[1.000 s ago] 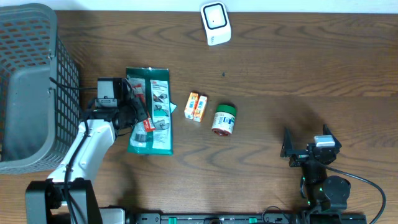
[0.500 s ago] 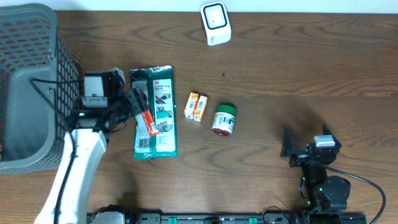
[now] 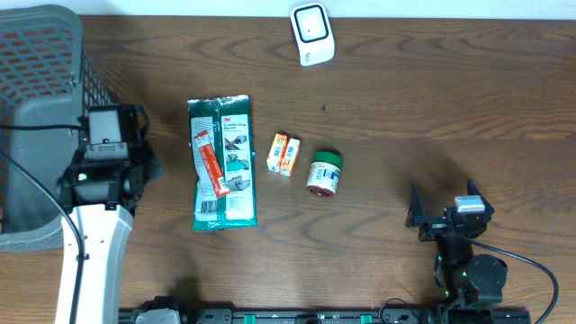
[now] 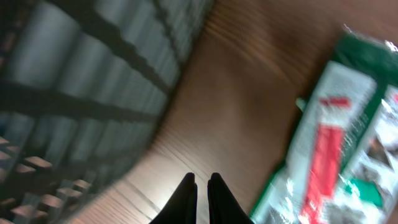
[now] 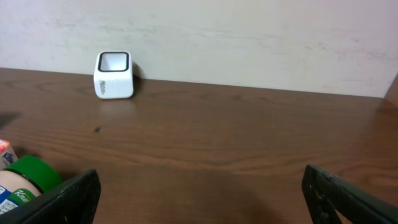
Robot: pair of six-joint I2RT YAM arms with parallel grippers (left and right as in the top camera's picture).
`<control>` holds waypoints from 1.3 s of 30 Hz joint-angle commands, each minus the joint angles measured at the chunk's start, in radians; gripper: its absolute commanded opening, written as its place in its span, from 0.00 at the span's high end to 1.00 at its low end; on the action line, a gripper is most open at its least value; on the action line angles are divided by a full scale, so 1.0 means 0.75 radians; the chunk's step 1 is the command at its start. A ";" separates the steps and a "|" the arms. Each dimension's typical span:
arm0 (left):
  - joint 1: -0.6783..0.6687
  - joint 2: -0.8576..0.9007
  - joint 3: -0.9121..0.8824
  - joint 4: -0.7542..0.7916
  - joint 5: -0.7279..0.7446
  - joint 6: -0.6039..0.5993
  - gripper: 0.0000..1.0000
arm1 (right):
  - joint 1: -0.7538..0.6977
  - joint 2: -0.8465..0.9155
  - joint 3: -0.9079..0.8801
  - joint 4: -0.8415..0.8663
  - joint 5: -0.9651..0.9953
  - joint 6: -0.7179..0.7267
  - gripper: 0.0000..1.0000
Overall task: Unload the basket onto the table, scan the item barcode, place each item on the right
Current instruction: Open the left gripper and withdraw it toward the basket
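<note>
One green packet [image 3: 221, 164] lies left of centre, beside two small orange boxes [image 3: 284, 155] and one green-lidded jar [image 3: 324, 174]. One white scanner [image 3: 311, 34] sits top centre, and one grey mesh basket [image 3: 36, 54] stands upper left, its contents unclear. The left claw [image 4: 202, 182], now pinched shut and empty, has backed off the packet toward the basket; the right claw [image 5: 199, 186] stays wide.

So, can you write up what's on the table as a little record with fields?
Scanner: white, at the table's far edge
Items: green packet, orange cartons, green-lidded jar, side by side mid-table
Basket: grey, far left
Left hand: shut, empty, between basket and packet
Right hand: open, empty, near right
</note>
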 commanded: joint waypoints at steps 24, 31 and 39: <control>0.279 -0.005 0.018 0.063 0.551 0.072 0.30 | -0.007 -0.007 -0.001 -0.005 0.003 -0.015 0.01; 0.279 -0.005 0.017 0.064 0.550 0.072 0.16 | -0.007 -0.007 -0.001 -0.005 0.003 -0.015 0.01; 0.279 -0.005 0.017 0.064 0.550 0.073 0.15 | -0.007 -0.007 -0.001 -0.006 0.003 -0.016 0.01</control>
